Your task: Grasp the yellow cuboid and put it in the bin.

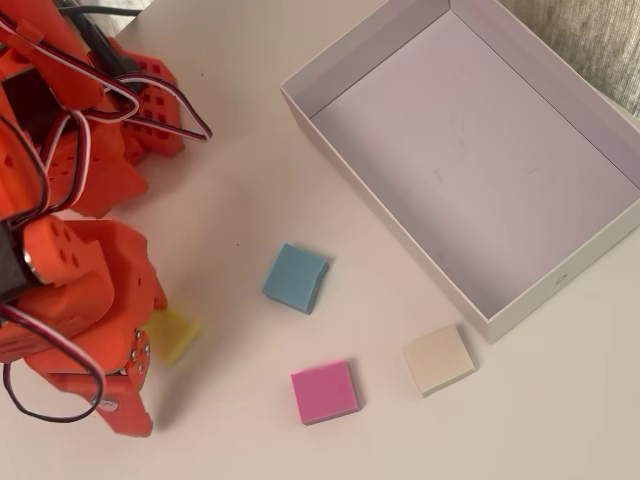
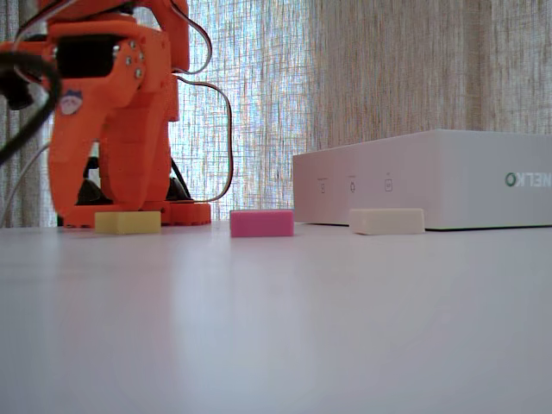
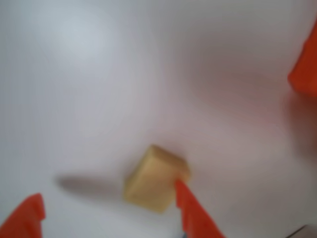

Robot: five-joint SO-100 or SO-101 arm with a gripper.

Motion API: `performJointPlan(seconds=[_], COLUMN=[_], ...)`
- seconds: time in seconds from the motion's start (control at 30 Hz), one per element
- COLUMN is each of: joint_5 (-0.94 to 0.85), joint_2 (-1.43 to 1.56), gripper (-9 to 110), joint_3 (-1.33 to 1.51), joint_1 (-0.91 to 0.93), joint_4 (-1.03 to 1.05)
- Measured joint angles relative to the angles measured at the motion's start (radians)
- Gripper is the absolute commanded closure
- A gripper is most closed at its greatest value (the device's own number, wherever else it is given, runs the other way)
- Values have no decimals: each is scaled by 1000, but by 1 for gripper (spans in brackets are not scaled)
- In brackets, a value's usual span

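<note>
The yellow cuboid lies flat on the white table at the left of the overhead view, half hidden under my orange gripper. In the wrist view the cuboid lies between my open fingers, touching the right fingertip, with a wide gap to the left fingertip. In the fixed view my gripper stands low, right behind the cuboid. The bin is a large white box at the upper right, empty; it also shows in the fixed view.
A blue block, a pink block and a cream block lie between the cuboid and the bin. The pink block and cream block show in the fixed view. The arm's base and cables fill the upper left.
</note>
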Motion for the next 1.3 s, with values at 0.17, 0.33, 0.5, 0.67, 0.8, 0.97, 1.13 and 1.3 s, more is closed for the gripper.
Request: performJointPlan(seconds=[0.17,0.33,0.5,0.67,0.8,0.97,1.13,1.3], joint_5=[-5,2,28,31,32,34,18,60], joint_2=[-2,-5,-28,-37,-37,-29,-5,-11], gripper=[80,80,79,70,67,66,65,65], joint_3=[21,52,57,55,55,38,34,-23], joint_1=[35,63,71,61,23,3,-38,-110], joint_4=[-18,-37,-51,-55,-55,-8,20,77])
